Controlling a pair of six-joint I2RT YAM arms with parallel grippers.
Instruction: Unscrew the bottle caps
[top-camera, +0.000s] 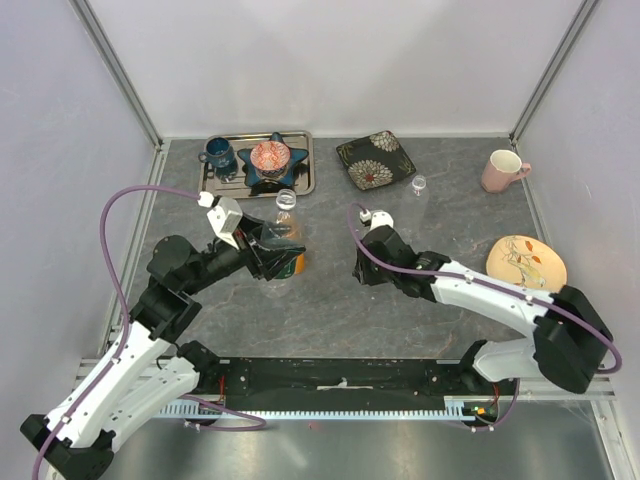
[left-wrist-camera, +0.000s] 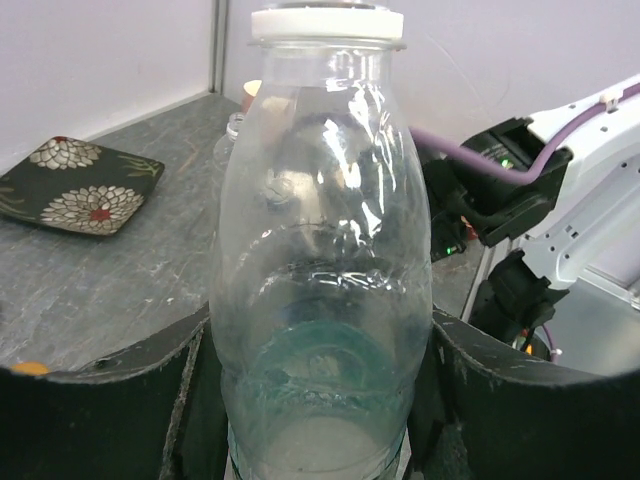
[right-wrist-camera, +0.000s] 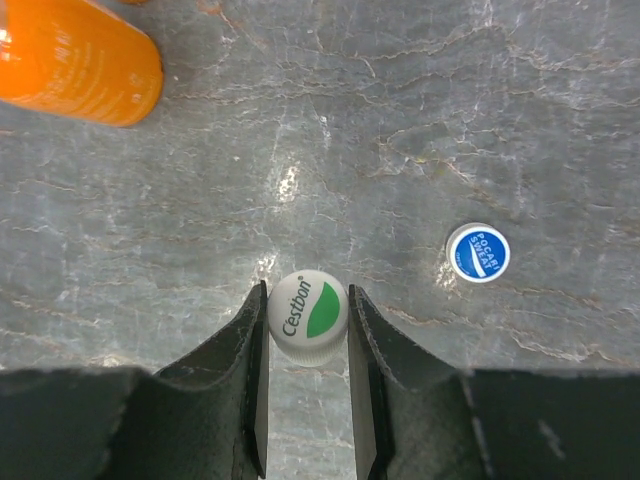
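My left gripper (left-wrist-camera: 320, 335) is shut on the lower body of a clear plastic bottle (left-wrist-camera: 320, 230), which it holds upright in the air left of centre (top-camera: 286, 225). The bottle's white-rimmed top (left-wrist-camera: 326, 24) shows at the upper edge of the left wrist view. My right gripper (right-wrist-camera: 306, 300) is shut on a green-and-white bottle cap (right-wrist-camera: 308, 316), holding it above the grey table to the right of that bottle (top-camera: 365, 262). A blue-and-white cap (right-wrist-camera: 478, 252) lies loose on the table beside it. An orange bottle (right-wrist-camera: 75, 60) lies close by, next to the clear bottle (top-camera: 293, 265).
At the back left a metal tray (top-camera: 305, 178) holds a blue mug (top-camera: 218, 155) and a star-shaped bowl (top-camera: 270, 158). A dark floral plate (top-camera: 375, 160), a small clear bottle (top-camera: 418, 188), a pink mug (top-camera: 503, 170) and a yellow plate (top-camera: 526, 263) lie to the right.
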